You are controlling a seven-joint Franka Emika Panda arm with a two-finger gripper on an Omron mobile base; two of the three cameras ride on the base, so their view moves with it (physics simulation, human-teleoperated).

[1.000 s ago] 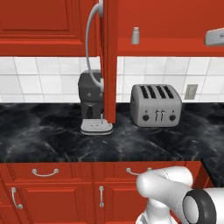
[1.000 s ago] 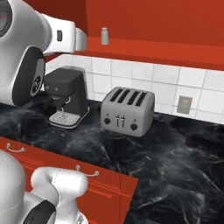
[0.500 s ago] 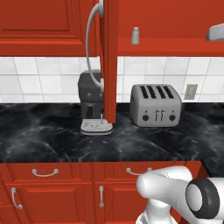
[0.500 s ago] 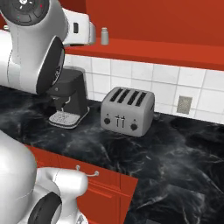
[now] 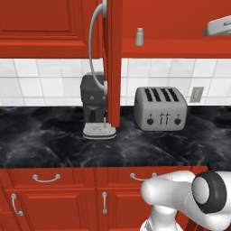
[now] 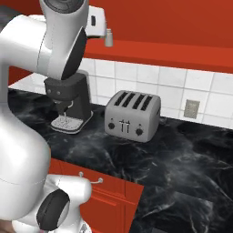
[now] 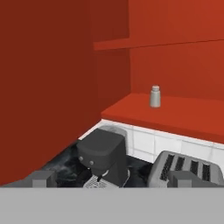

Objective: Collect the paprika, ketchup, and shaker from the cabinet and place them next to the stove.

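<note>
Hand view puts us level with the open cabinet [image 7: 65, 87]: the shaker [image 7: 155, 96] stands upright on the lower shelf, above and between the coffee machine [image 7: 103, 157] and the toaster [image 7: 183, 168]. Our gripper [image 7: 113, 178] has its fingers wide apart, holding nothing, well short of the shaker. Over the last second the arm has swung up and right, the hand edging toward the shelf in the right base view. We judge this an approach to the shaker, so 0 of 3 items are moved; paprika, ketchup and stove we cannot place.
</note>
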